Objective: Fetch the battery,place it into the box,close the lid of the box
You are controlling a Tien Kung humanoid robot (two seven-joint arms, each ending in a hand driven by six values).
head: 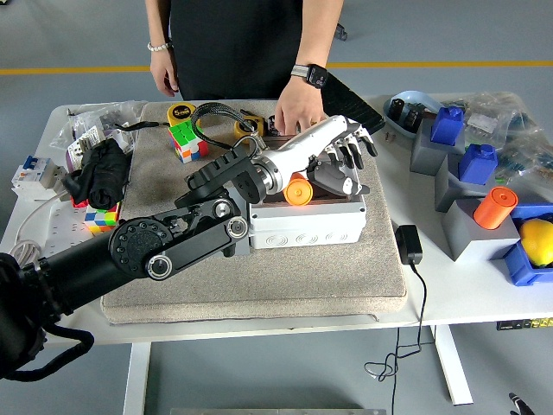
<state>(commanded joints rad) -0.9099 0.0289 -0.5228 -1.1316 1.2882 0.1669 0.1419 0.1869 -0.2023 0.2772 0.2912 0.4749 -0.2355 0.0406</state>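
The orange battery (299, 189) lay inside the open box (307, 220), just below and left of the left hand (341, 156), whose released fingers (354, 154) hovered above it, nearer the raised lid (347, 105) behind.

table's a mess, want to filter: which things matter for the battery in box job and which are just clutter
Job things: orange battery inside the white box, the box's clear lid, the left hand above it.

Clutter: cube puzzle, tape measure, orange cylinder, blue blocks, charger.
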